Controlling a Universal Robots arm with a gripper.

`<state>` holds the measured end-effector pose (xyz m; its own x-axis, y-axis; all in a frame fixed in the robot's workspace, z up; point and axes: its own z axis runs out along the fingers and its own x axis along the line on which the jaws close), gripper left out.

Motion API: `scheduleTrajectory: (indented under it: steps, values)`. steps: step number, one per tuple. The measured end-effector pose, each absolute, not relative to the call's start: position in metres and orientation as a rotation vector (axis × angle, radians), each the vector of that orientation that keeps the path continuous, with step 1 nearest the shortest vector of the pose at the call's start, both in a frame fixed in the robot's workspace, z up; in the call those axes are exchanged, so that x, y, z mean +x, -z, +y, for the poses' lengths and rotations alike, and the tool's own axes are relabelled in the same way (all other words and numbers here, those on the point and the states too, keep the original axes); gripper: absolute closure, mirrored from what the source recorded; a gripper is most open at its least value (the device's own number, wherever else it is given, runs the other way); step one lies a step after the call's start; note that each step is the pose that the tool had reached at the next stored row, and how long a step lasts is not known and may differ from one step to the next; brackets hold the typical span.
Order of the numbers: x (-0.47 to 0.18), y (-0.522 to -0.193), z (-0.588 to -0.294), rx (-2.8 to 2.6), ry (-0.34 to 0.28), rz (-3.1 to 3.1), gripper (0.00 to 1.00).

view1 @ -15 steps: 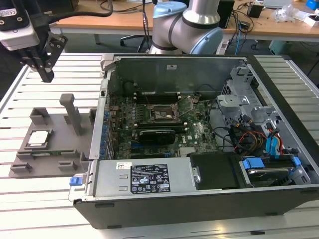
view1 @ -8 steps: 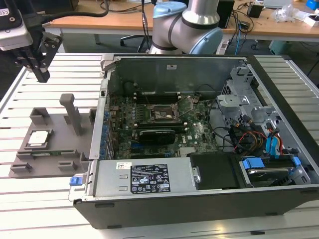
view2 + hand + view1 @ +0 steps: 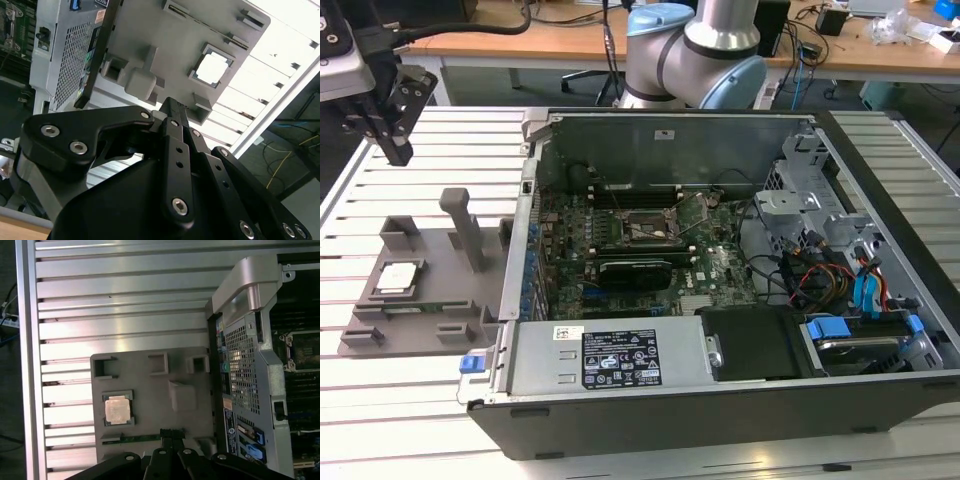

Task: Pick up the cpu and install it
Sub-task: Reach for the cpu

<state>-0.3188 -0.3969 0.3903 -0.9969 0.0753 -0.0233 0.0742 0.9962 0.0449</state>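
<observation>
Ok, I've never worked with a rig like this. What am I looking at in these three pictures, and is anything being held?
One robot arm stands behind an open computer case on a slatted metal table. The exterior view comes from a camera off the arm and takes in the whole scene. In it, the black gripper hangs at the exterior view's left, raised over a grey fixture plate. The two wrist views come from cameras riding on the arm, and they look past the gripper at that same plate. The cpu, a small silvery square, lies in a pocket of the plate. It is apart from the gripper, so it is not held. The socket sits on the motherboard inside the case.
</observation>
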Motion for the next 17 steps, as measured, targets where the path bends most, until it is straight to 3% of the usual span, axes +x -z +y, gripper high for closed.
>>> scheduleTrajectory:
  steps: [17]
  values:
    - [-0.341,-0.390,-0.397,0.117,-0.069,3.114,0.89]
